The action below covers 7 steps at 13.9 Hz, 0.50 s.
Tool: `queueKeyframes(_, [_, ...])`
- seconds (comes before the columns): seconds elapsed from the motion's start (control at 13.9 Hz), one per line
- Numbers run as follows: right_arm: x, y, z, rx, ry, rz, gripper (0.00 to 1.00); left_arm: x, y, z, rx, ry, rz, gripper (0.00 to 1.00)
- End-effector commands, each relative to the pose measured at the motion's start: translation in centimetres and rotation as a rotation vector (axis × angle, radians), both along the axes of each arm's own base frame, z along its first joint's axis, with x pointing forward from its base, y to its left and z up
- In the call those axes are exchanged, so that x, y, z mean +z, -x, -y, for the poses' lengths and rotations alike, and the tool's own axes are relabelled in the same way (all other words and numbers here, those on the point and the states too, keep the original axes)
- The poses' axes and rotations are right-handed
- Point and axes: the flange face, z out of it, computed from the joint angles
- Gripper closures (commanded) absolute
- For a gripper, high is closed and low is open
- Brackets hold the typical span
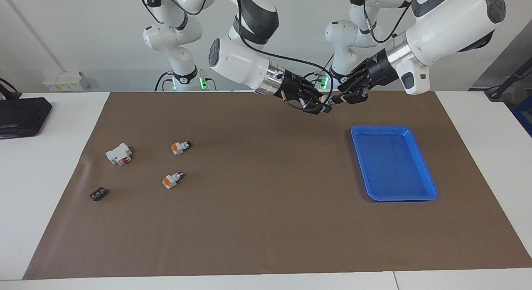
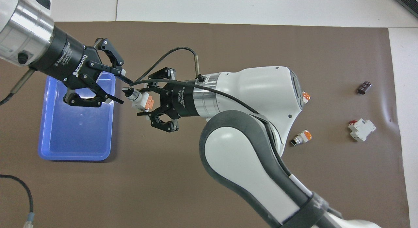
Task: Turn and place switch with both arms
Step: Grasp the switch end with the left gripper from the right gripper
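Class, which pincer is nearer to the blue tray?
Left. The left pincer hangs over the blue tray's edge; the right pincer, holding the switch, is over bare mat beside it.

Robotics lab bench

Two glossy white arms point(image 1: 245, 63) are bolted at one end of a white table point(image 1: 41, 165) spread with a brown mat point(image 1: 257, 223), before a bare pale wall; cables point(image 2: 169, 55) trail, green status lights glow at the bases.
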Motion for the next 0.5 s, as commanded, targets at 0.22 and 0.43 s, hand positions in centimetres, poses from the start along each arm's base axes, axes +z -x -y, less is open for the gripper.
queueKeyframes(0.22, [0.46, 0.59, 0.18, -0.012, -0.014, -0.018, 1.00, -0.49, -0.42, 0.19, 0.026, -0.035, 0.016, 0.63])
queueKeyframes(0.43, [0.46, 0.59, 0.18, -0.012, -0.014, -0.018, 1.00, -1.02, -0.42, 0.19, 0.026, -0.040, 0.004, 0.72])
